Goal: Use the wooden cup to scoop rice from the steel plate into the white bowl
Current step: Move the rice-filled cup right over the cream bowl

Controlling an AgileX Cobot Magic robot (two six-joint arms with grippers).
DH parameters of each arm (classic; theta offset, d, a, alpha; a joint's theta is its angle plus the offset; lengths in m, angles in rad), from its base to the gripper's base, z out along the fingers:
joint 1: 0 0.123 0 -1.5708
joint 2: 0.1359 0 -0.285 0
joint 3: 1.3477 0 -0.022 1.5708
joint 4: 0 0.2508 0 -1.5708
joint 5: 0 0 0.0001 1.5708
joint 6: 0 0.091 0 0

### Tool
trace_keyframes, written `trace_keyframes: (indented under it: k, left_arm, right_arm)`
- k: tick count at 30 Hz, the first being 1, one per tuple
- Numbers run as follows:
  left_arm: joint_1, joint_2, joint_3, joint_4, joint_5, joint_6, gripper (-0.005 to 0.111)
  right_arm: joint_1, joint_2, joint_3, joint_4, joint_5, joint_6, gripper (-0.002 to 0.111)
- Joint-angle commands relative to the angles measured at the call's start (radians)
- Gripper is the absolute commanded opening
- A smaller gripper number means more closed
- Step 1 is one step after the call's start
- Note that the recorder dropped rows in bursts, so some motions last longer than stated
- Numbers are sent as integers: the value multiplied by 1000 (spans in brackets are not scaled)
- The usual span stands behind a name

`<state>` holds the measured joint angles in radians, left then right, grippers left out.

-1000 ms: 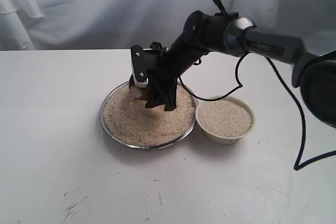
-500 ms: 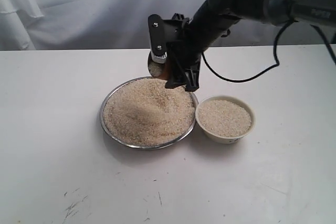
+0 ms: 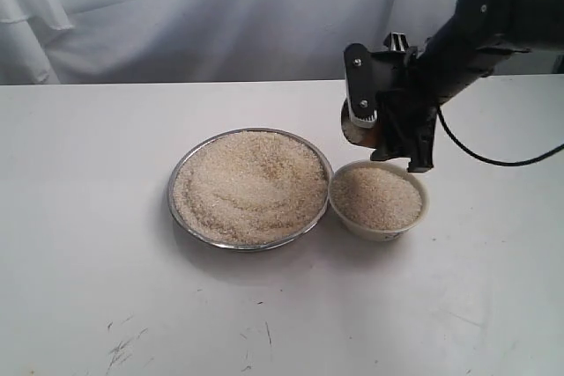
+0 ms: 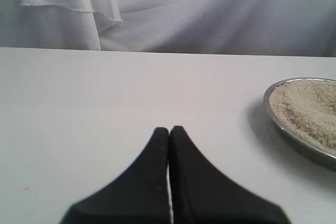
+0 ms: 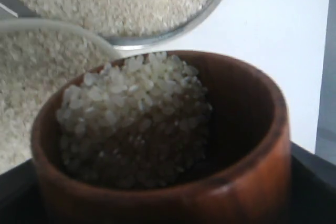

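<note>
The right end effector (image 3: 381, 134) is clamped on the wooden cup (image 3: 353, 127), centre right of the frame, above the upper rim of the white bowl (image 3: 381, 232). The cup is tipped, long axis near level, mouth facing frame-left, rice (image 5: 131, 114) heaped inside. The bowl sits just beside the right rim of the steel plate (image 3: 173, 189). Bare desk (image 3: 88, 261) spreads left and below. The left end effector (image 4: 169, 135) has its fingers pressed together

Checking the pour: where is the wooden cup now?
Exterior view, right of centre: the wooden cup is held raised in the right gripper, near the white bowl's far rim.
</note>
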<state>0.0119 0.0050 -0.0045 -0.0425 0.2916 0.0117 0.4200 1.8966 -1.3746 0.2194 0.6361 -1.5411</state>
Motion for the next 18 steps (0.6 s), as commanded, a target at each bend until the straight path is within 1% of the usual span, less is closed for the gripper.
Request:
trace_keyframes:
  k: [1,9,18]
  left_arm:
    - [-2,-5,5,-1,-6,-3,0]
    - [-2,-5,5,-1,-6,-3,0]
    - [-2,-5,5,-1,-6,-3,0]
  right_arm:
    - [-29,-44,93,-88,-137,-2,0]
    - [-31,-51,173,-199,-272,-7,0]
    - [-29,-72,229,-291,-314,-7,0]
